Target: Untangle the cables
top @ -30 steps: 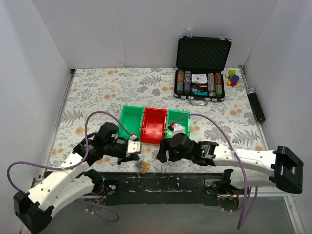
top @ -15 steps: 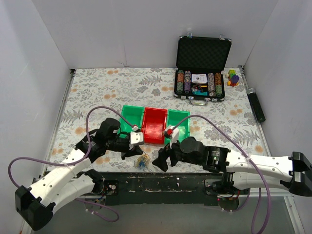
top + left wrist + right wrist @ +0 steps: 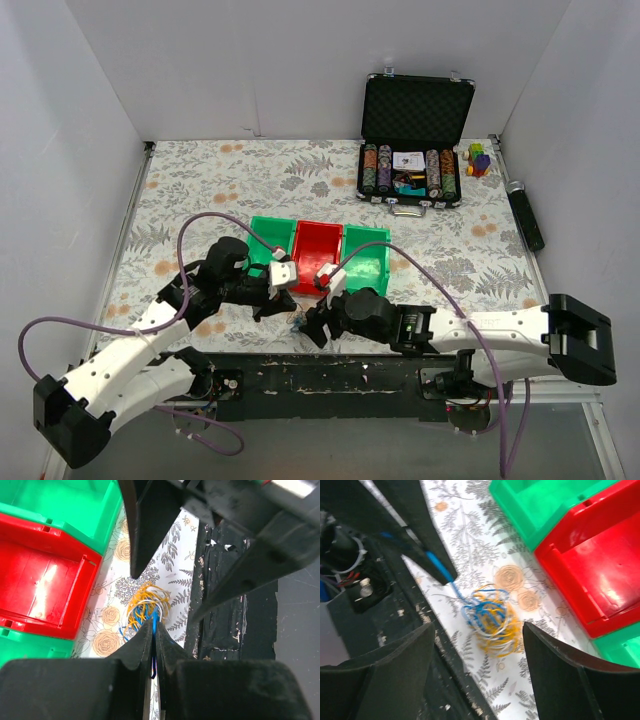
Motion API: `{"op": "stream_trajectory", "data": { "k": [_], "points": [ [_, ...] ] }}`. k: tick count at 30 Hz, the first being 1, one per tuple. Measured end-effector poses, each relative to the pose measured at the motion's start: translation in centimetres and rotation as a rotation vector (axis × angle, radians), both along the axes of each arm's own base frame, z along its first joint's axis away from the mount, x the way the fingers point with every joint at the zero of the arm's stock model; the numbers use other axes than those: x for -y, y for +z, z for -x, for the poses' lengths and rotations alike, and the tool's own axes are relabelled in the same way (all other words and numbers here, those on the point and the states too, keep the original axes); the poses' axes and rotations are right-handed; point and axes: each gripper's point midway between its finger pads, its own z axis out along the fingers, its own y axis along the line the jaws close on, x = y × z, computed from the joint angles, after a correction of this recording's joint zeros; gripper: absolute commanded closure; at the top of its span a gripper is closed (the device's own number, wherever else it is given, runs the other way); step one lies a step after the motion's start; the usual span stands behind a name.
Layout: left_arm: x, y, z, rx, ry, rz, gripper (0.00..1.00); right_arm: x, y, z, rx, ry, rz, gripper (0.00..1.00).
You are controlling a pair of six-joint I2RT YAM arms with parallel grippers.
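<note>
no text, number or brand could be read anywhere. a white card (image 3: 407,159) inside the open black case (image 3: 416,108), near the far right corner of the counter (image 3: 200,190), carried dark print too small to make out. the stacked chips (image 3: 378,170) beside it showed only striped edges, with no legible figures.
</note>
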Motion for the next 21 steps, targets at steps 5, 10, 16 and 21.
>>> {"op": "stream_trajectory", "data": {
  "k": [5, 10, 16, 21],
  "points": [
    [0.1, 1.0, 0.1, 0.008, -0.005, 0.017, 1.0, -0.7, -1.4, -2.0, 0.056, -0.077, 0.029, 0.39],
    [0.2, 2.7, 0.4, 0.034, -0.02, 0.051, 1.0, -1.8, -1.6, -3.1, 0.084, -0.119, 0.02, 0.47],
    [0.0, 3.2, 0.7, 0.039, -0.02, 0.061, 1.0, -3.1, 0.5, -3.3, 0.099, -0.117, -0.064, 0.48],
    [0.1, 3.5, 0.7, 0.032, -0.012, 0.067, 1.0, -3.3, 0.7, -3.1, 0.103, -0.11, -0.071, 0.57]
  ]
}}
